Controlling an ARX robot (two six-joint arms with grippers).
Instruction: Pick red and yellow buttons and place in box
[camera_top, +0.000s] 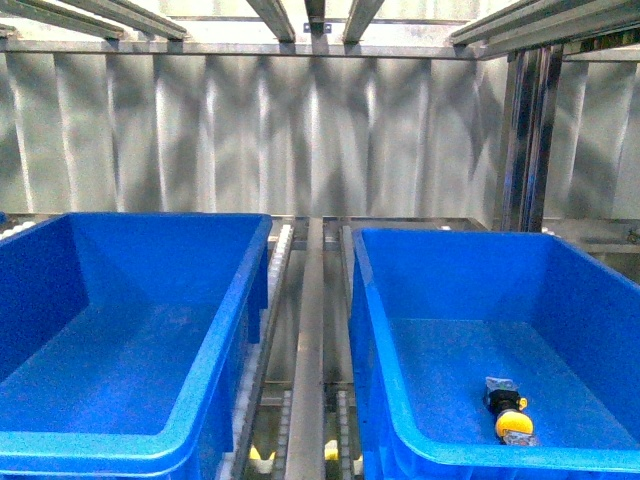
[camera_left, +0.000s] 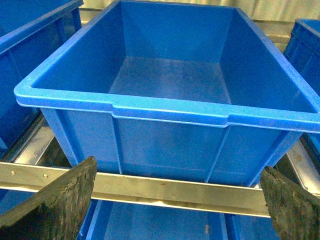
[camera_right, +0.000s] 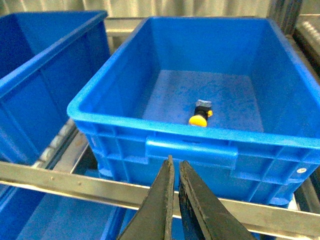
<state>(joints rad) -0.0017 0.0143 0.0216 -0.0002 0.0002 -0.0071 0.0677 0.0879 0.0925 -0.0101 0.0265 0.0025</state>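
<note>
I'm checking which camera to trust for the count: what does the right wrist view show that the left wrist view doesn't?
Only the right wrist view shows a yellow button lying on the floor of a blue box, with the right gripper nearly closed. Only the left wrist view shows an empty box and the left gripper wide open. Both show a metal rail below.

Both boxes, left (camera_top: 100, 440) and right (camera_top: 600, 300), are cut off by the front view's edges. Two small yellow shapes (camera_top: 262, 455) beneath the rails, between the boxes, are mostly hidden and too small to identify. The yellow button's (camera_top: 513, 423) body is blurred.
</note>
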